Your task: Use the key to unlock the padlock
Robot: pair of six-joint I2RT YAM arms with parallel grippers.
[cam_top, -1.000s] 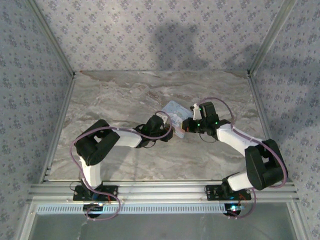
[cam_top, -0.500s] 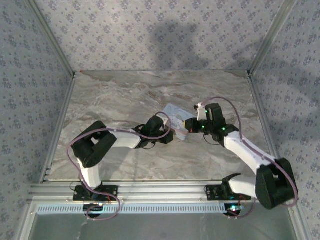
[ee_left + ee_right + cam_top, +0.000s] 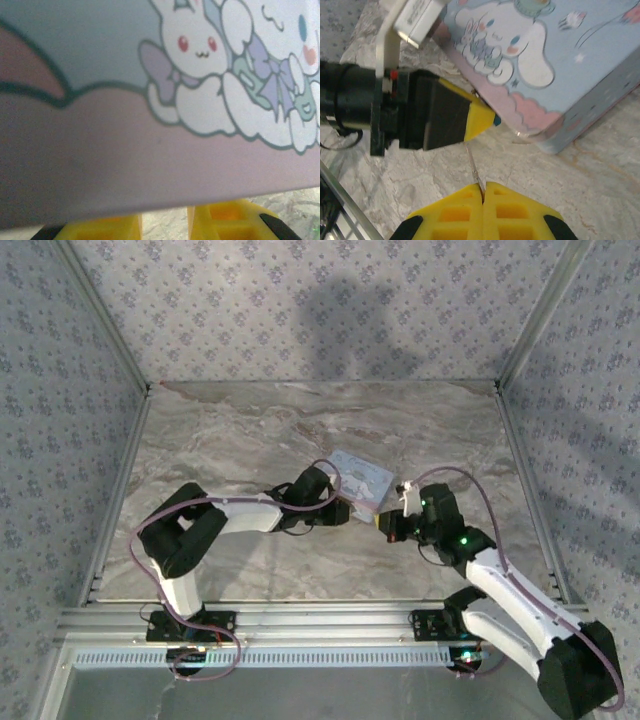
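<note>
In the right wrist view my right gripper (image 3: pixel 483 189) is shut on the thin silvery key (image 3: pixel 474 167). The key's blade slants up to the underside of the left gripper's yellow finger (image 3: pixel 479 120). A tiny blue bit of the padlock (image 3: pixel 497 120) peeks out at that finger's tip, beside the pastel cartoon box (image 3: pixel 535 65). Seen from above, the left gripper (image 3: pixel 345 508) lies against the near edge of the box (image 3: pixel 362 478), with the right gripper (image 3: pixel 385 527) just right of it. In the left wrist view the box (image 3: pixel 150 125) hides the left gripper's (image 3: pixel 164 222) fingertips, whose jaws stand narrowly apart.
The marble tabletop (image 3: pixel 240 430) is bounded by patterned walls and aluminium rails (image 3: pixel 320 622) along the near edge. The left wrist's white camera mount (image 3: pixel 417 17) juts out near the box. Pink cables (image 3: pixel 455 475) loop over both arms.
My right arm has drawn back toward the near right, carrying the key away from the box's right side to a spot below it. The left arm and the box have barely shifted.
</note>
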